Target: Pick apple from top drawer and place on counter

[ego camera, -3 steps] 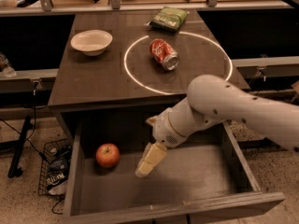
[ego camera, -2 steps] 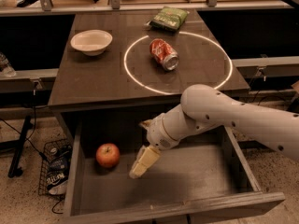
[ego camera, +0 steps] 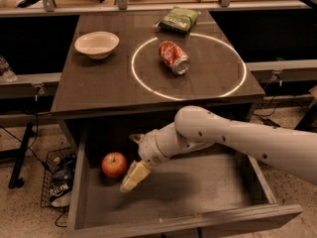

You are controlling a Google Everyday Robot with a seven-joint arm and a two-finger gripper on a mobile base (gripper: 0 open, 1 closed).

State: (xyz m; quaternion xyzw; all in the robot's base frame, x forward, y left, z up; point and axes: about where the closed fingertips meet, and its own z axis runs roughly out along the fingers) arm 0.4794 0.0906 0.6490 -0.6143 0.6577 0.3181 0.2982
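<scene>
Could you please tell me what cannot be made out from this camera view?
Camera view:
The gripper, in the top drawer just right of the apple: whether it touches the apple is unclear.
Drawer's rear: hidden under the counter and behind the arm.
Drawer's front panel: cut off by the bottom edge.
Arm's base: cut off by the right edge.

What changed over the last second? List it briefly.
The end effector slid left inside the top drawer and is now just beside the apple. The apple has not moved. On the counter, the soda can, bowl and green bag stayed put.
</scene>
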